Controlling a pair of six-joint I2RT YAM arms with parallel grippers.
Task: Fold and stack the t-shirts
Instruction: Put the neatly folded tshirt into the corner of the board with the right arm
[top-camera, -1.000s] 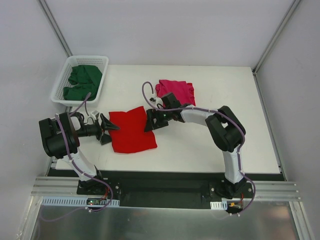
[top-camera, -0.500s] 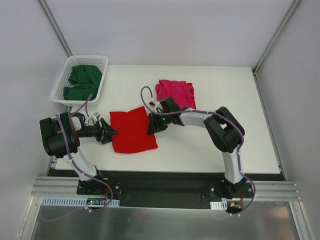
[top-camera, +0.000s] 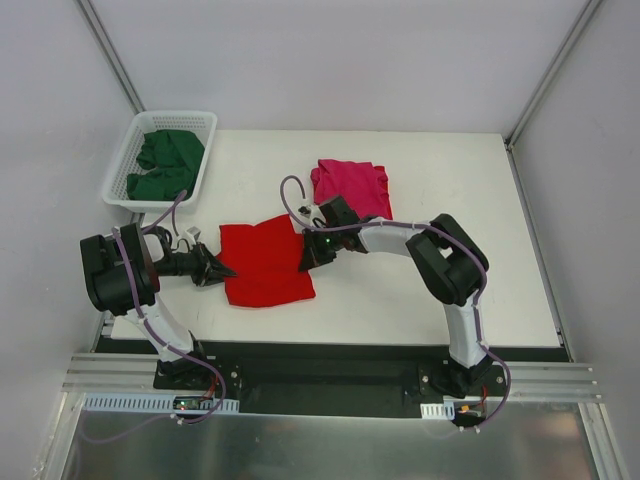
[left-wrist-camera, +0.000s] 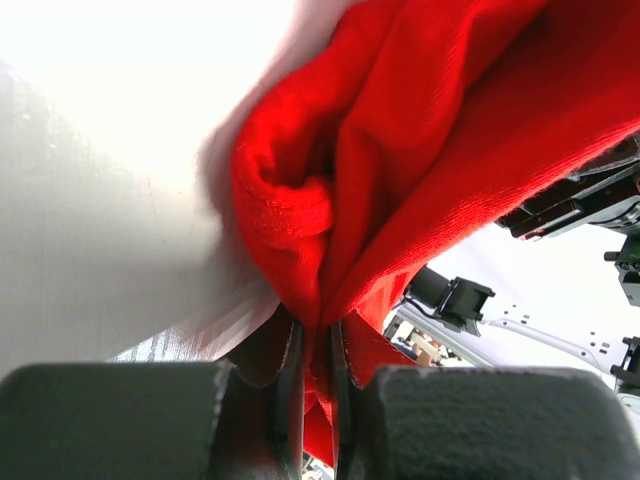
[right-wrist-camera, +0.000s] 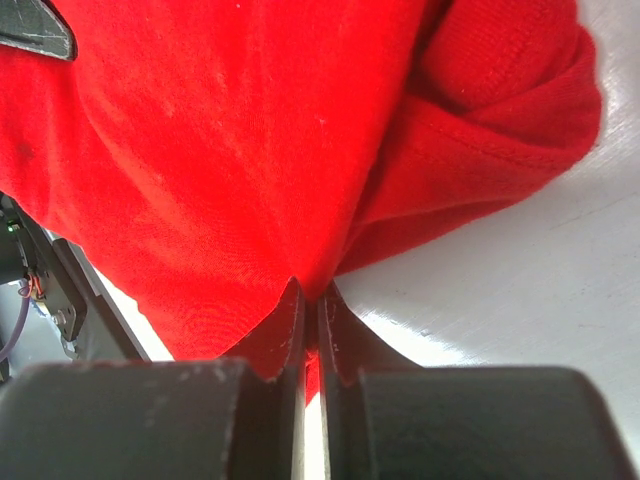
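At 8 o'clock from the middle of the white table (top-camera: 420, 290), the red t-shirt (top-camera: 265, 263) lies as a rough, slightly skewed square, apparently already folded down to a compact size. The left gripper (top-camera: 218, 270) meets it at its 9 o'clock edge and the right gripper (top-camera: 308, 256) at about its 3 o'clock edge. Both wrist views show the jaws pressed together on red cloth, with only a thin layer between the fingers.

The step in hand looks like the pinch that comes before a lift. The magenta t-shirt (top-camera: 350, 185) sits folded just beyond the red one, toward 1 o'clock, so the next move is probably either a last fold or a carry onto that pile. Either way, both arms would need to rise together and keep the cloth taut between them, since a slack span could let the layers open.

The red fabric is a soft, fine-ribbed knit. It bunches into rounded rolls at the left pinch and shows a stitched hem fold near the right one. The table surface is smooth and faintly reflective, so the cloth may slide rather than catch. At 10 o'clock the green t-shirts (top-camera: 165, 165) lie crumpled in a white plastic lattice basket (top-camera: 180, 115), not yet folded.
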